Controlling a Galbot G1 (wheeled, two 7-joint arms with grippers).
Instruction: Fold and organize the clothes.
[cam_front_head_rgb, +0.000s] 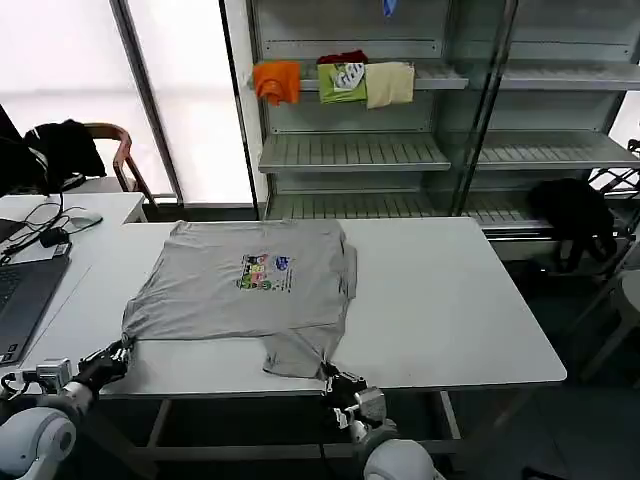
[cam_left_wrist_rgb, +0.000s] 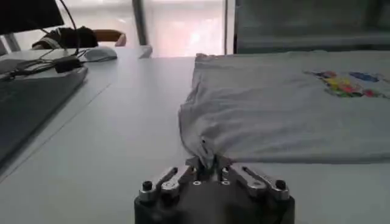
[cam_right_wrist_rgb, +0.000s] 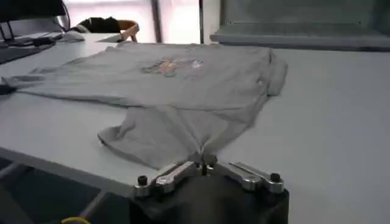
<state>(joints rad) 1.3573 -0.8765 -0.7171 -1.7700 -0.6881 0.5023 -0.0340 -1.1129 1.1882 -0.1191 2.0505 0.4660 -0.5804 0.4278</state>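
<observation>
A light grey short-sleeved shirt (cam_front_head_rgb: 250, 285) with a small multicoloured chest print lies spread on the white table (cam_front_head_rgb: 450, 300). My left gripper (cam_front_head_rgb: 122, 348) is at the table's near left edge, shut on the shirt's near left corner (cam_left_wrist_rgb: 206, 149). My right gripper (cam_front_head_rgb: 331, 376) is at the front edge, shut on a pulled-out flap of the shirt (cam_right_wrist_rgb: 183, 131). The fabric bunches into a peak where each gripper (cam_left_wrist_rgb: 207, 163) (cam_right_wrist_rgb: 204, 159) pinches it.
A laptop (cam_front_head_rgb: 20, 295) and cables lie on the table to the left. Behind stands a metal shelf unit (cam_front_head_rgb: 400, 150) with orange, green and beige garments (cam_front_head_rgb: 335, 80) on it. A black garment (cam_front_head_rgb: 575, 215) hangs at the right. A chair (cam_front_head_rgb: 120, 150) is at back left.
</observation>
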